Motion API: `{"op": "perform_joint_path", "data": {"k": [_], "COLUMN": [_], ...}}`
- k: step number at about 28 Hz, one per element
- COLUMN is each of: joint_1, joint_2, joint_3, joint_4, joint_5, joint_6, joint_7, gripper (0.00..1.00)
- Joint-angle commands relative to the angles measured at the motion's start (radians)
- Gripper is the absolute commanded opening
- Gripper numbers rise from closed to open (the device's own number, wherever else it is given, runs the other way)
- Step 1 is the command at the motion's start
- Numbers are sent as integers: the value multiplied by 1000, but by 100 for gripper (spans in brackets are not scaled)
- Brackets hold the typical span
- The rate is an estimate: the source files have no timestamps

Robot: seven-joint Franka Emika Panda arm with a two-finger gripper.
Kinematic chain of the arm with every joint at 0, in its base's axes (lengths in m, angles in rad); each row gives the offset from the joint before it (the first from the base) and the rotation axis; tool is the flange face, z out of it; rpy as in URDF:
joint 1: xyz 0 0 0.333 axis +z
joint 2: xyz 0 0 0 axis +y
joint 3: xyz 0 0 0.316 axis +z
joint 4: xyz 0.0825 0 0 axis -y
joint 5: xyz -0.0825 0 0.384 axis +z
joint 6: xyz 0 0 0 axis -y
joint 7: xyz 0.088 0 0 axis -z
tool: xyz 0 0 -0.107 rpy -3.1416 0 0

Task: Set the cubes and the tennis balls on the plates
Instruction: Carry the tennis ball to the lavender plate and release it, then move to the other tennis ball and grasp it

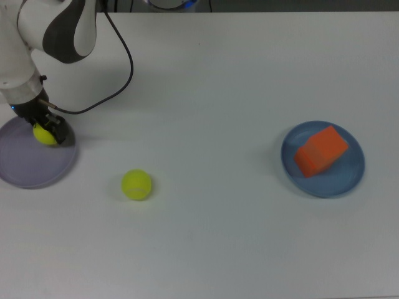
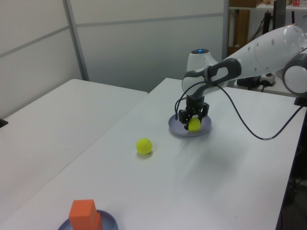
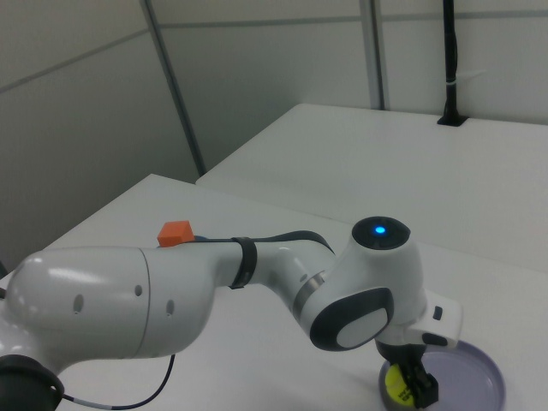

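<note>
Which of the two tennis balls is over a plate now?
The ball held in the gripper, over the purple plate. The other ball lies free on the table.

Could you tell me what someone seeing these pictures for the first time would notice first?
Most striking is the white robot arm reaching over the lavender plate at the top view's left edge, its hand shut on a tennis ball above the plate. Next, a second tennis ball lies alone on the white table, and at the top view's right the orange cubes sit on the blue plate.
</note>
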Motion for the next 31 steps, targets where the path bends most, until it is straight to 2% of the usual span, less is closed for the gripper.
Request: {"op": "perform_joint_path", "data": {"k": [1, 2, 3, 14, 17, 20, 27, 31], "joint_1": [0, -3, -6, 10, 37, 71, 151, 192], "joint_2": [12, 13, 12, -19, -19, -16, -7, 3], "joint_3": [-7, -8, -8, 6, 7, 9, 10, 24], "joint_4": [27, 29, 33, 90, 122, 138, 156, 156], "joint_5": [36, 42, 53, 90, 142, 169, 174, 176], "joint_6": [7, 7, 4, -76, -96, -91, -74, -1], "joint_7": [-21, -23, -29, -24, -23, -21, -21, -20], "gripper": [6, 25, 99, 100, 100, 100, 100, 100]}}
